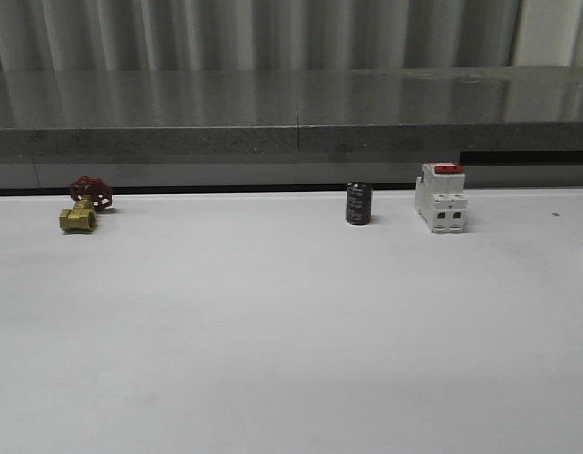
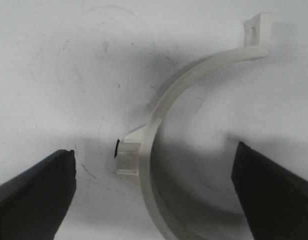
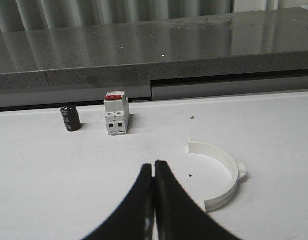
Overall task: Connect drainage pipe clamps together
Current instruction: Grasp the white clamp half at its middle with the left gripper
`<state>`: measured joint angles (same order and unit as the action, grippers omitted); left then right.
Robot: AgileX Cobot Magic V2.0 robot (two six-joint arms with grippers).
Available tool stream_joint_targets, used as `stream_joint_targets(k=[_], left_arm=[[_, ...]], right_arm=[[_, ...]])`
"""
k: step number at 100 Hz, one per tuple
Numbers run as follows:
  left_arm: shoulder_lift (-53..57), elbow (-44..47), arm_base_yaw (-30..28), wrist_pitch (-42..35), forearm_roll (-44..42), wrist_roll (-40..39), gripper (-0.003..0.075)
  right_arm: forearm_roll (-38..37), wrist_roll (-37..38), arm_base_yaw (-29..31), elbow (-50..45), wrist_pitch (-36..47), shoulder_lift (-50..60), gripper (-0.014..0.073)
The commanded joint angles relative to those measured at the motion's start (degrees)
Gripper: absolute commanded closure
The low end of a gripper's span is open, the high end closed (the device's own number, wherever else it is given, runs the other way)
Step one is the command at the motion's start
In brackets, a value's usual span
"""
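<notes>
We've barely started: our left gripper (image 2: pixel 154 195) hangs wide open over one half-ring (image 2: pixel 159 125), right gripper (image 3: pixel 154 200) pinched closed and empty near the other half-ring (image 3: pixel 221 172), nothing joined yet.

clamp half one (image 2: pixel 159 115): white plastic half-ring, lying flat on the counter, side lug and end tab visible | clamp half two (image 3: pixel 221 175): white half-ring, flat on the counter, unjoined, side lug outward

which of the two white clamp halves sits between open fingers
The clamp half in the left wrist view: it lies on the table between the spread left gripper fingers. The other clamp half lies beside the right gripper, whose fingers are shut.
</notes>
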<state>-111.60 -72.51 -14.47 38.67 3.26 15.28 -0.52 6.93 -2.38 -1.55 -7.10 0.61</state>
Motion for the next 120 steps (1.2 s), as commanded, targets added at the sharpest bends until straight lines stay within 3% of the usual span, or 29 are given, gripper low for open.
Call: stream_joint_targets(k=[1,90,99,120], left_arm=[[2.6,-1.6,-0.2,-1.7,0.2,0.2,0.0102],[0.3,-1.6,-0.2,-0.4,0.8,0.2,0.0108],[0.3,-1.6,-0.2,-0.4,0.9,0.2,0.0192],[0.7,-1.6,-0.2,-0.4,0.9,0.2,0.0601]], right_arm=[[-0.3,-0.1,0.3,1.0,4.8,1.1,0.0661],[-0.3,-0.1,0.3,1.0,4.8,1.1,0.0661],[-0.3,-0.1,0.3,1.0,4.8,1.1,0.0661],[-0.3,-0.1,0.3,1.0,4.8,1.1,0.0661]])
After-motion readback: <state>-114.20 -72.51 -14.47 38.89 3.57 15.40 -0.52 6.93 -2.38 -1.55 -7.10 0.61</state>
